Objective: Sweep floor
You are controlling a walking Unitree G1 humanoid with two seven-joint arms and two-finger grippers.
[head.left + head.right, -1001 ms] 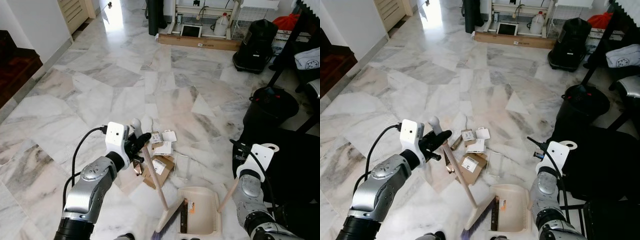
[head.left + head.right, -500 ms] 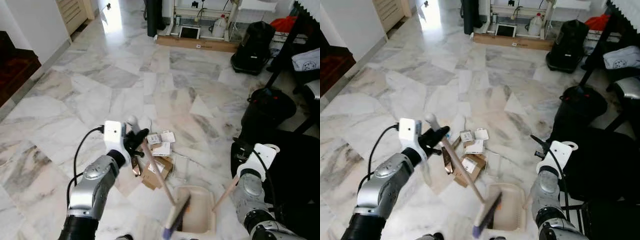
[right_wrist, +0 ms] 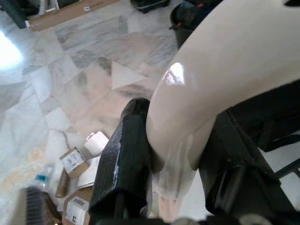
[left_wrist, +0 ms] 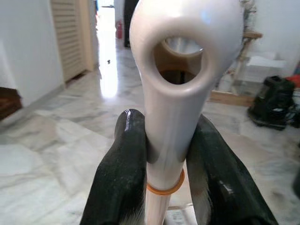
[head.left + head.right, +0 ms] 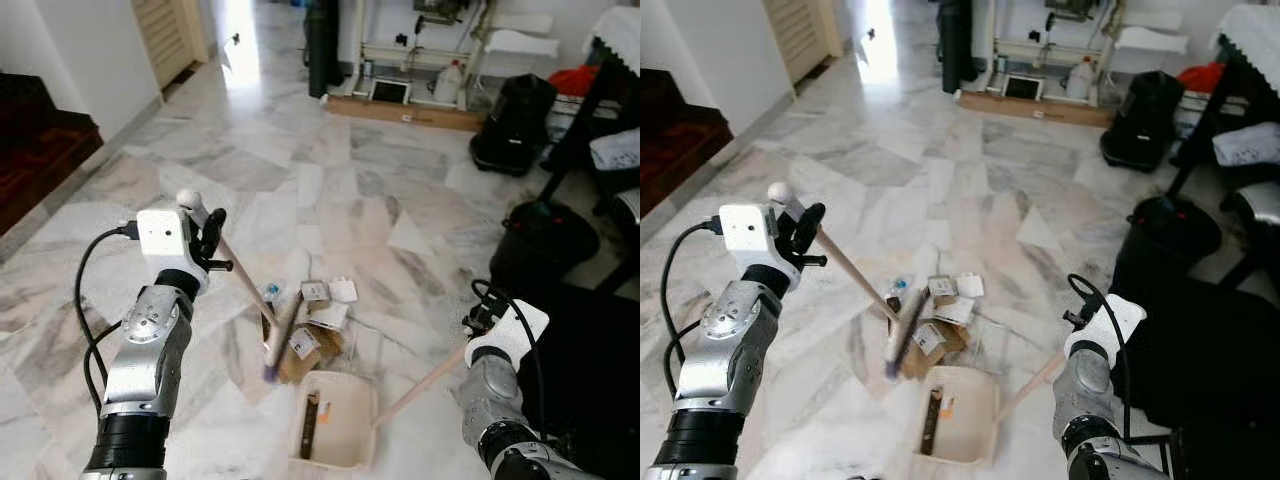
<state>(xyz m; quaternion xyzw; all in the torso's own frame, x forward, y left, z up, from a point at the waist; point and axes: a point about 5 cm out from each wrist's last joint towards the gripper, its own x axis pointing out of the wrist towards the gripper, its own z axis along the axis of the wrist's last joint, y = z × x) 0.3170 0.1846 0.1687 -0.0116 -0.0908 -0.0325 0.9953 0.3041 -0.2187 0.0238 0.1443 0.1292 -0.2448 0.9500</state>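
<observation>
Left eye view puts the left gripper (image 5: 205, 235) up high, jaws clenched on the white plastic top of the long wooden-handled broom (image 5: 243, 290), and the left wrist view confirms it: both black fingers (image 4: 123, 164) squeeze the looped white end. The handle slants down to the dark bristle head (image 5: 281, 335), which sits right against the pile of small cardboard boxes and paper scraps (image 5: 318, 322) on the white marble floor (image 5: 200, 170).

Over on the right, the right gripper (image 3: 176, 154) is clamped on the cream end of the dustpan's long wooden handle (image 5: 420, 382), and the cream plastic dustpan (image 5: 332, 432) lies on the floor just beside the pile, with a dark strip and a bit of orange already inside.

The risk, as I read it: the litter is bulky, and a fast stroke could flip boxes past the pan's sides. The small clear bottle with a blue cap (image 5: 271, 291) could roll away. The broom is gripped only at its very tip, so the head may twist, and the pan could slide if nudged.
</observation>
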